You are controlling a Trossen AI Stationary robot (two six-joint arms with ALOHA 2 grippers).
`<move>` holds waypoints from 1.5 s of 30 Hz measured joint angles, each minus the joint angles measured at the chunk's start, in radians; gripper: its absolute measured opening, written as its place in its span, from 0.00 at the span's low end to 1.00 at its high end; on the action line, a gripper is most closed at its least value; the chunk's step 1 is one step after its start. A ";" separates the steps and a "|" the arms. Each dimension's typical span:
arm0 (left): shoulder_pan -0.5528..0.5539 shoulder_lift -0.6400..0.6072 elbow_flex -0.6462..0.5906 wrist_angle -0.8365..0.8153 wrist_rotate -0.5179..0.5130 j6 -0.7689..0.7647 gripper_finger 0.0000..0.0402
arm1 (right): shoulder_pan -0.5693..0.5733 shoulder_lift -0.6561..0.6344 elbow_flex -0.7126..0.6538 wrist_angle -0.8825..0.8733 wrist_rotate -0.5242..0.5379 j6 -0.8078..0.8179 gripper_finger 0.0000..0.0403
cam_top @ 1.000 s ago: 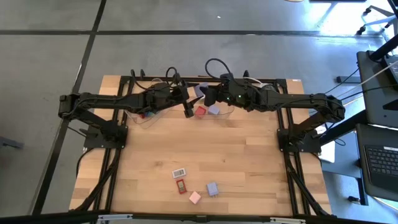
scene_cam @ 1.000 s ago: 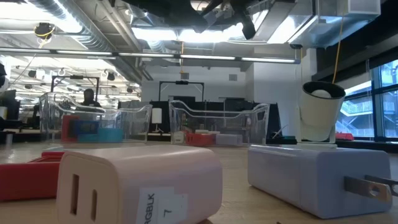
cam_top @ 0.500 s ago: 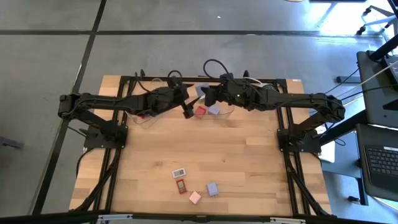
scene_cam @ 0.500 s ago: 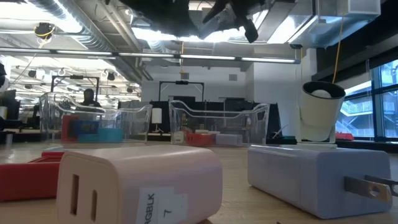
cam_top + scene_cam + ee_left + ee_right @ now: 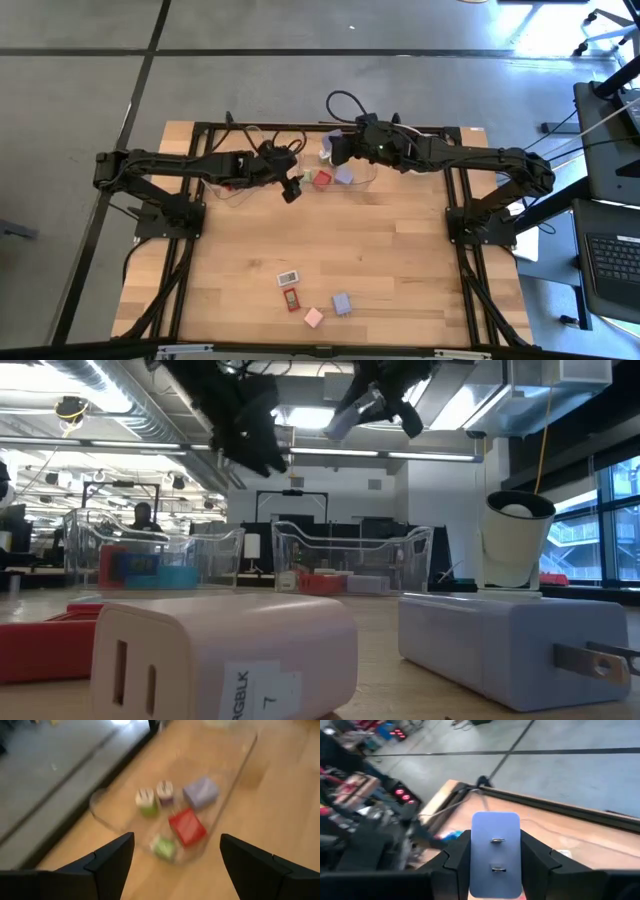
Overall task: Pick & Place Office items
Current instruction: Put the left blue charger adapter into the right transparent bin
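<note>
My right gripper [image 5: 328,152] hangs over the far clear tray [image 5: 362,184], shut on a lavender-blue block [image 5: 495,827] with two metal prongs. My left gripper [image 5: 291,189] is open just left of that tray, touching nothing; its wrist view shows the tray [image 5: 235,770] holding red [image 5: 187,826], lavender [image 5: 201,792], green and white blocks. Four more blocks lie flat near the table's near edge: white [image 5: 289,277], red [image 5: 291,298], pink [image 5: 313,317] and lavender [image 5: 341,303]. In the low view, the left gripper [image 5: 250,430] and the right gripper's block [image 5: 345,417] show high up. My right gripper pinches the lavender-blue block by its two long sides [image 5: 476,855], one finger [image 5: 456,857] on each side. The pronged face is turned toward the wrist. The block is lifted clear, above the tray.
A second clear tray [image 5: 232,192] sits to the left at the far edge with red and teal blocks [image 5: 140,565]. A round white object with a dark centre [image 5: 515,540] stands to the right. Bare wood [image 5: 400,250] lies between the trays and the near blocks.
My left gripper has drawn back from the far tray toward the table's left and near edge and come down, showing lower in the low view. My right gripper, still shut on the block, has tipped so the block shows in the low view.
</note>
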 joint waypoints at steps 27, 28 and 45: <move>-0.002 0.000 0.000 -0.149 0.179 -0.181 0.73 | -0.083 0.309 0.000 -0.097 -0.080 0.162 0.32; -0.002 0.000 0.000 -0.149 0.183 -0.181 0.73 | -0.084 0.320 0.000 -0.096 -0.085 0.163 0.32; -0.002 0.000 0.000 -0.149 0.209 -0.181 0.73 | -0.088 0.371 0.000 -0.093 -0.095 0.163 0.35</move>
